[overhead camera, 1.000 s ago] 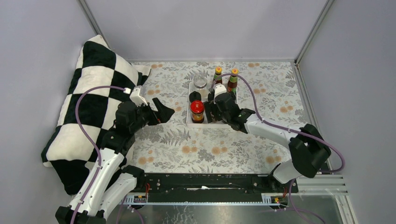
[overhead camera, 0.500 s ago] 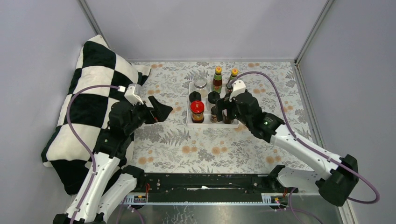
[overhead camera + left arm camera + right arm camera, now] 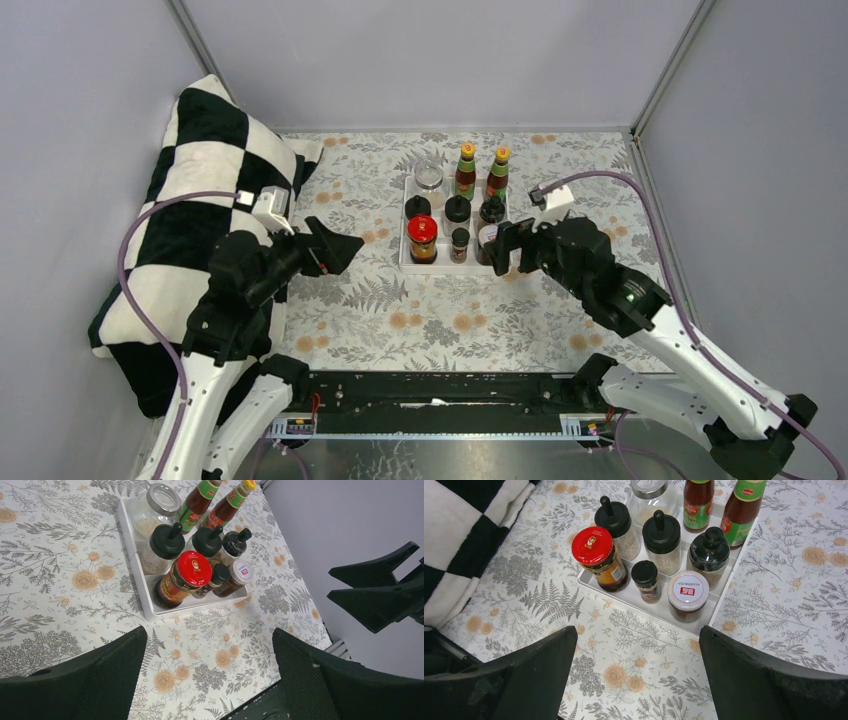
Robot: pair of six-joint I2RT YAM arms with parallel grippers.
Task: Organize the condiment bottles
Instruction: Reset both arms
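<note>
The condiment bottles stand together in the white tray (image 3: pixel 440 266). Two tall red-sauce bottles (image 3: pixel 466 168) (image 3: pixel 498 170) and a clear-lidded jar (image 3: pixel 428 176) are at the back. Three black-lidded jars (image 3: pixel 458 209) fill the middle row. A red-lidded jar (image 3: pixel 422 238), a small black-capped jar (image 3: pixel 460 243) and a white-lidded jar (image 3: pixel 688 595) are in front. My left gripper (image 3: pixel 340 247) is open and empty, raised left of the tray. My right gripper (image 3: pixel 505 245) is open and empty, just right of the tray's front corner. The wrist views show the left gripper (image 3: pixel 209 632) and right gripper (image 3: pixel 638 630) holding nothing.
A black-and-white checked pillow (image 3: pixel 190 200) lies along the left side; its edge shows in the right wrist view (image 3: pixel 459 535). The floral tablecloth (image 3: pixel 450 320) covers the table. Grey walls close in the back and sides.
My right gripper has risen higher and shifted slightly to the right, leaving the white-lidded jar standing at the front right. My left arm has drawn back slightly.
</note>
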